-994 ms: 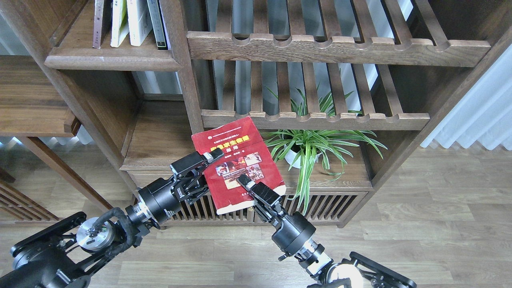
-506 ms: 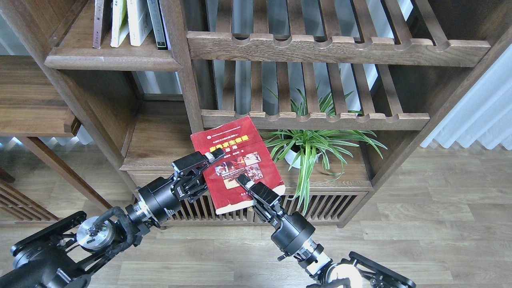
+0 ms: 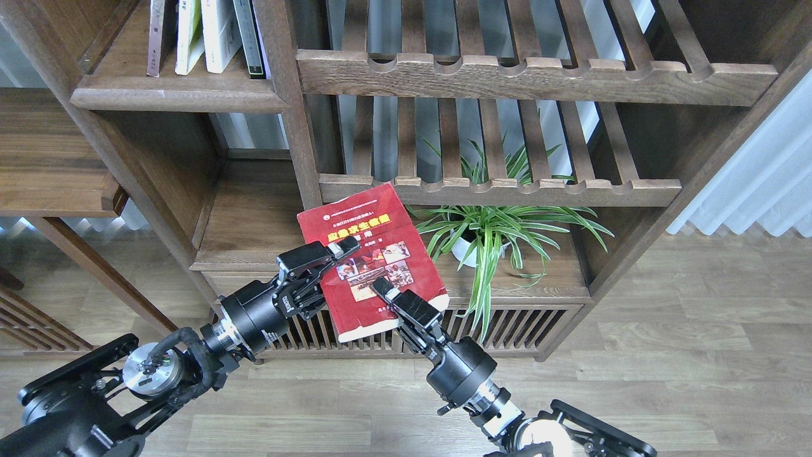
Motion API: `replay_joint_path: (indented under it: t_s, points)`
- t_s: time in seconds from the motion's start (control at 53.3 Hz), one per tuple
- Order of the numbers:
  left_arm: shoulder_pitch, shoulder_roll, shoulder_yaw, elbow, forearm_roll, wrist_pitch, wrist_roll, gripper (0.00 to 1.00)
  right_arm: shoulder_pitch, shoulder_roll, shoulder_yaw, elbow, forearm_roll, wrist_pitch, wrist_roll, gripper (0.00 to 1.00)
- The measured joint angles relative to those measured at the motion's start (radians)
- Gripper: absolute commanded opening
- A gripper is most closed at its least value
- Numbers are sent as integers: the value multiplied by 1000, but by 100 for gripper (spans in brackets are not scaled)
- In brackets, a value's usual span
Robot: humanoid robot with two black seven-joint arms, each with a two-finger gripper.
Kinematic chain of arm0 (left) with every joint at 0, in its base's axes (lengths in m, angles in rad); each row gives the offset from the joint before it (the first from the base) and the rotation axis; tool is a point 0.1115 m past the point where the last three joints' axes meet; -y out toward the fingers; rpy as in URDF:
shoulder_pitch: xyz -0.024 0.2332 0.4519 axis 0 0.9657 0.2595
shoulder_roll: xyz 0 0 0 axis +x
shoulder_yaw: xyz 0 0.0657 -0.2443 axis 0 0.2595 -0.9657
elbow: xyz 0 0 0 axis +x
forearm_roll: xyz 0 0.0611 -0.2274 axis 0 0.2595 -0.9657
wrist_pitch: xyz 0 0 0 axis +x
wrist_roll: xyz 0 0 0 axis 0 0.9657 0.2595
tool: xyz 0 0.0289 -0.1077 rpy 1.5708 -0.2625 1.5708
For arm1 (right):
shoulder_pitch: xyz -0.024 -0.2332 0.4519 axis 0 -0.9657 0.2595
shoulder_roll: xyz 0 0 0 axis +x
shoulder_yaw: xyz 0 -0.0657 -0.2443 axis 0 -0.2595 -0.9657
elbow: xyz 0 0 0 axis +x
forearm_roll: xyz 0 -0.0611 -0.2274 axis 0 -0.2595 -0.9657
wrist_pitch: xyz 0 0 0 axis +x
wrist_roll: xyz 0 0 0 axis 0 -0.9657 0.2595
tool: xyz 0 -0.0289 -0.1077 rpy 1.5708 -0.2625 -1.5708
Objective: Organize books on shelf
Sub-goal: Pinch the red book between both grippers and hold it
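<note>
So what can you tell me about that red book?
The red book is a big paperback with a yellow title and small photos on its cover. It is tilted in the air in front of the wooden bookcase. The left gripper clamps its left edge and the right gripper its bottom edge, whose corners look worn.

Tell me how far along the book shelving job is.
Done: several pale-spined books stand on the upper dark wooden shelf. In hand: the red paperback with yellow title, gripped by left gripper and right gripper. Left: shelving it.
</note>
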Motion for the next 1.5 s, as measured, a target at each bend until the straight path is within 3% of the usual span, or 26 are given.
replay_joint_path:
  t_s: [0.169,0.319,0.638,1.013,1.407,1.501]
  points:
    - [0,1,3,-1,1,0,0,17,0,0,0,0,0,0,0,5]
    - [2,0,3,-1,1,0,-1,9,0,1,0,0,0,0,0,5]
    - [3,-9,3,-2,1,0,-2,7,0,4,1,0,0,0,0,7]
    - [5,-6,10,-2,1,0,-2,7,1,8,1,0,-3,0,1,51]
    - [10,1,13,-1,2,0,-2,8,2,10,14,0,-7,0,2,82]
    - [10,3,12,-2,2,0,-1,8,1,2,24,-1,-8,0,2,84]
